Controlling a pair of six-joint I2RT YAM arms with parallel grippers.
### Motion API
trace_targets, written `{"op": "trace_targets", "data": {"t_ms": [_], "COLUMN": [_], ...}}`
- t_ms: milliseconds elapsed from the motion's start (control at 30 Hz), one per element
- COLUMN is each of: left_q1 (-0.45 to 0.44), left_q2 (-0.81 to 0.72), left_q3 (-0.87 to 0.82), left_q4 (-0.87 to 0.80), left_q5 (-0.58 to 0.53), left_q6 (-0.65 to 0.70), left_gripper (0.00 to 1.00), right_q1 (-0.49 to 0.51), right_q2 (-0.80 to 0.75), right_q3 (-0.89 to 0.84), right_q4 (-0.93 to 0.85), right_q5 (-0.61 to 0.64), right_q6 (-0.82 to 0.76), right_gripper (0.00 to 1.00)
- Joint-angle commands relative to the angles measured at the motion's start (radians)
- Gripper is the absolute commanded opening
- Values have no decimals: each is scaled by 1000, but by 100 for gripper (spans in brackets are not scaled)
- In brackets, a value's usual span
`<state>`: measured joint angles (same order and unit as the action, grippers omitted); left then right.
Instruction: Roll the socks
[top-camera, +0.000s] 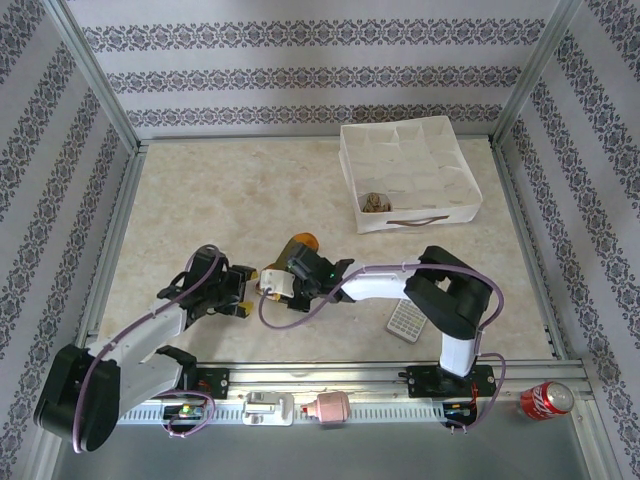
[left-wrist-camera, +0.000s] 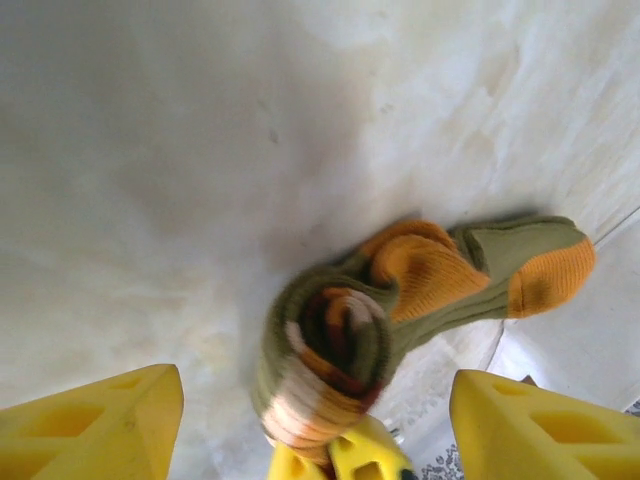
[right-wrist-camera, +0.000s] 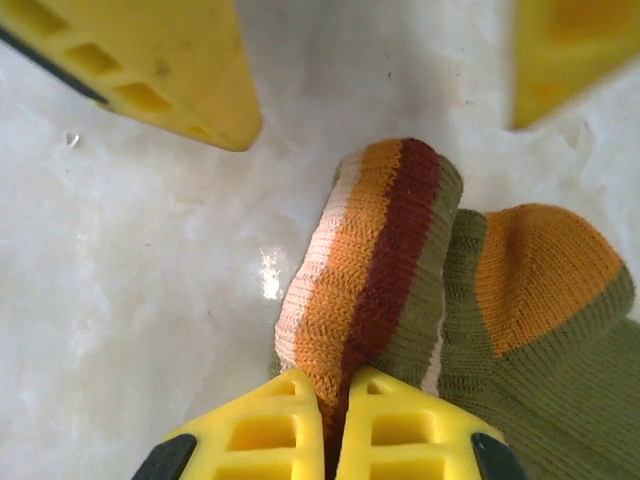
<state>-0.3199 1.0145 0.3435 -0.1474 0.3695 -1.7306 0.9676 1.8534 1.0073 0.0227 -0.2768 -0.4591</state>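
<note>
The olive green sock lies partly rolled at the table's near middle, with its orange toe pointing away. My right gripper is shut on the roll's striped band. My left gripper is open. Its yellow fingers stand wide on either side of the roll without touching it. In the top view the left gripper is just left of the right gripper. A brown-and-tan sock sits rolled in a front compartment of the white box.
The white divided box stands at the back right. A small white gridded object lies beside the right arm. A red can and a pink item sit by the front rail. Metal frame posts border the table.
</note>
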Motion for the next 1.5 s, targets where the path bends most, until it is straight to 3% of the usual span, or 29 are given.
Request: {"op": "trace_targets", "data": {"t_ms": [0,167,433,700,1067,1133,1233,1333,1467], "left_q1": [13,7,-18,-36,-80,-87,-96,-105,-127], "left_q2": [-37,14,113,281,397,423,450,387,296], "left_q3": [-30,-26,3,70,127,143,156,160,181], "left_q4": [127,206,246,361,340,319,222,1,-226], "left_q5": [-29,37,68,98,100,96,100,47,-20], "left_q6": [-24,44,148,218,271,280,275,246,203], "left_gripper": [65,64,58,55,49,41,2,0,0], "right_q1": [-54,-131,-222,-263,-308,-309,-307,-294,-254], "right_q2": [76,167,261,291,337,341,336,272,56], "right_q3": [36,158,228,230,258,263,272,256,110], "right_q4": [-204,-326,-388,-395,-399,-410,-441,-432,-236], "right_q5": [-182,-357,-516,-566,-633,-630,-582,-496,-365], "right_q6": [117,232,370,417,459,451,411,332,249], "right_gripper": [0,0,0,0,0,0,0,4,29]}}
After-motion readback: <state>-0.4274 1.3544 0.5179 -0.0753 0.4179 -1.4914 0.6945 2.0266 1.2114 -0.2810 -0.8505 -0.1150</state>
